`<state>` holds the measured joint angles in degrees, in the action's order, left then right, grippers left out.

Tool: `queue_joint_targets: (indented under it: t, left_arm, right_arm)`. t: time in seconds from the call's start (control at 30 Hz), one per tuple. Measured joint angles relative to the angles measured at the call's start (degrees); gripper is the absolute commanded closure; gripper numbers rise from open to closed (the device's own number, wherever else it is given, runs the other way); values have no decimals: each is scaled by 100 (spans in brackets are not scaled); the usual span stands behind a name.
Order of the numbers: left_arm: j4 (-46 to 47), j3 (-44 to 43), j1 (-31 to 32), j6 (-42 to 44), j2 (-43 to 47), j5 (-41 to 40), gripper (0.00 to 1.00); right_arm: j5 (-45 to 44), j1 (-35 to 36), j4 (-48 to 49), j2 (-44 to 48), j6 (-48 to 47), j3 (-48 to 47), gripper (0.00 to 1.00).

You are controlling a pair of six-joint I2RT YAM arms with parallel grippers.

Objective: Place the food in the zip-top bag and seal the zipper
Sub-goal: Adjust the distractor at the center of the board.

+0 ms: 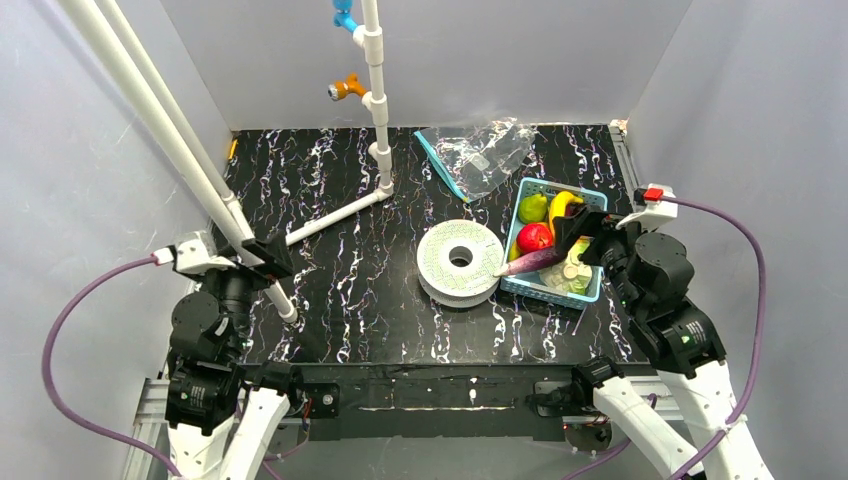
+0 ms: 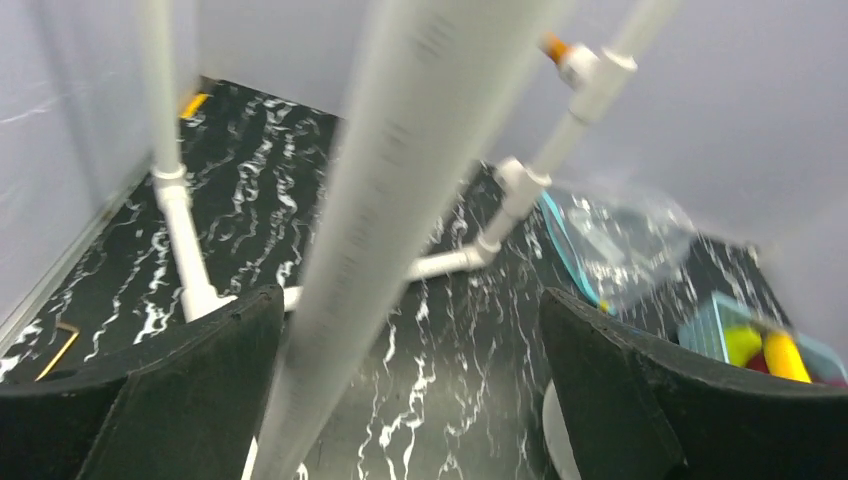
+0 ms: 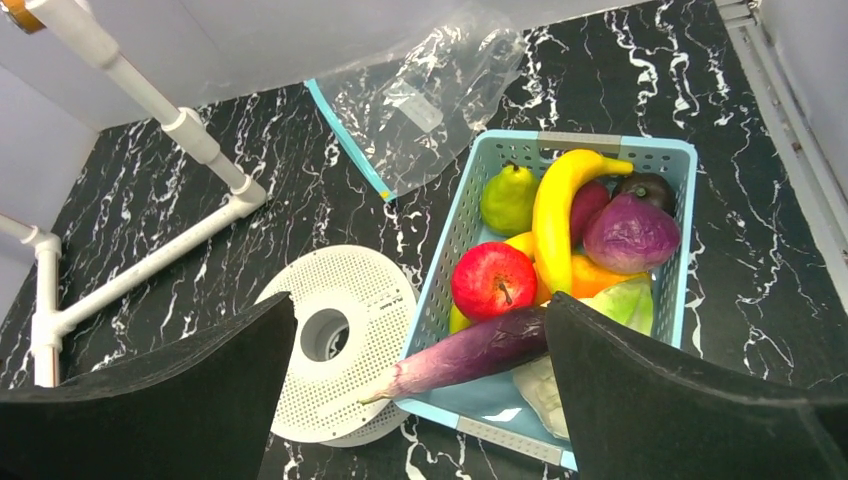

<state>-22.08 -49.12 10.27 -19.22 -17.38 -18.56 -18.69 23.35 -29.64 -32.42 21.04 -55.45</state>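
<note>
**Risk.** The eggplant (image 3: 470, 350), overhanging the basket's (image 3: 640, 150) near-left rim, may roll out if nudged; the slick zip-top bag (image 3: 430, 100), beyond the basket's far-left corner, may slide. Right gripper (image 3: 418, 300), jaws wide and empty, hangs over the eggplant; left gripper (image 2: 410, 300), also open, apparently straddles a white pipe (image 2: 400, 200).

zip-top bag (image 2: 625, 240) blurred, basket (image 2: 703, 335) partly hidden

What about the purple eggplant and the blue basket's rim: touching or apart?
Touching. The right wrist view shows the eggplant lying across the rim of the basket, with its tip sticking out past it.
</note>
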Motion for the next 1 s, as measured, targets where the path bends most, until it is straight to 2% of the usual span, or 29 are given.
queue_joint_targets:
  t: [0.13, 0.27, 0.57, 0.83, 0.87, 1.0]
  left_arm:
    - [-202, 78, 73, 545, 81, 710, 0]
    - [-281, 76, 69, 939, 59, 921, 1]
    - [-315, -110, 84, 850, -988, -37, 1]
    - [15, -103, 84, 712, -1668, -285, 1]
    - [39, -101, 84, 682, -1706, -301, 7]
    - [177, 25, 78, 586, -1700, -429, 43]
  right_arm:
    - [150, 0, 74, -96, 4, 144, 0]
    - [346, 0, 152, -269, 4, 154, 0]
    - [600, 0, 159, -352, 50, 154, 0]
    - [690, 0, 264, -215, 111, 163, 0]
    - [688, 0, 271, -205, 111, 169, 0]
    - [685, 0, 283, -170, 111, 197, 0]
